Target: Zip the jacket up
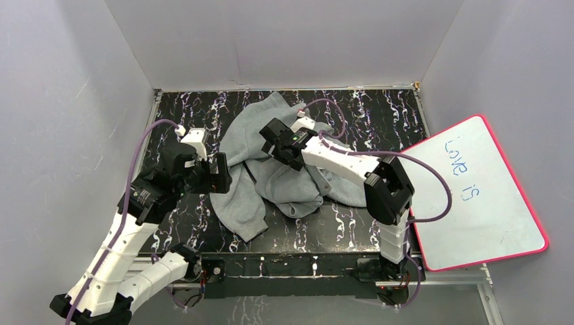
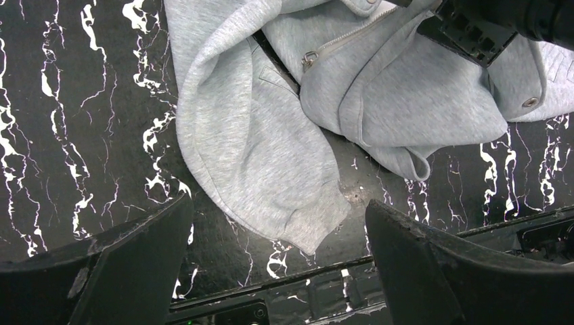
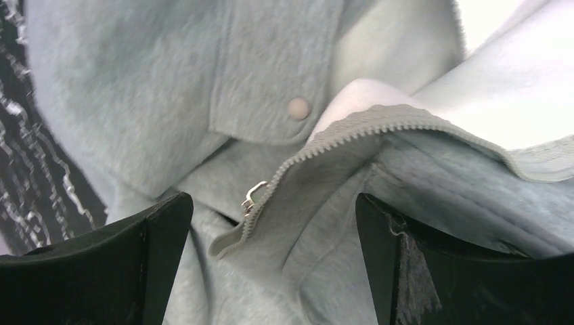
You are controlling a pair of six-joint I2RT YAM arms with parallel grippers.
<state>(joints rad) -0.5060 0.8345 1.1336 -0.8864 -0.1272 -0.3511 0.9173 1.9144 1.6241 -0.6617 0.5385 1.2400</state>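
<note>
**Unzipped jacket, zipper pull in sight**

Left: left gripper spread wide, empty, poised at the jacket's left edge, probably to pin fabric. Centre: crumpled on the table, teeth apart. Right gripper gaping, empty, above the pull, likely lining up a pinch.
</note>
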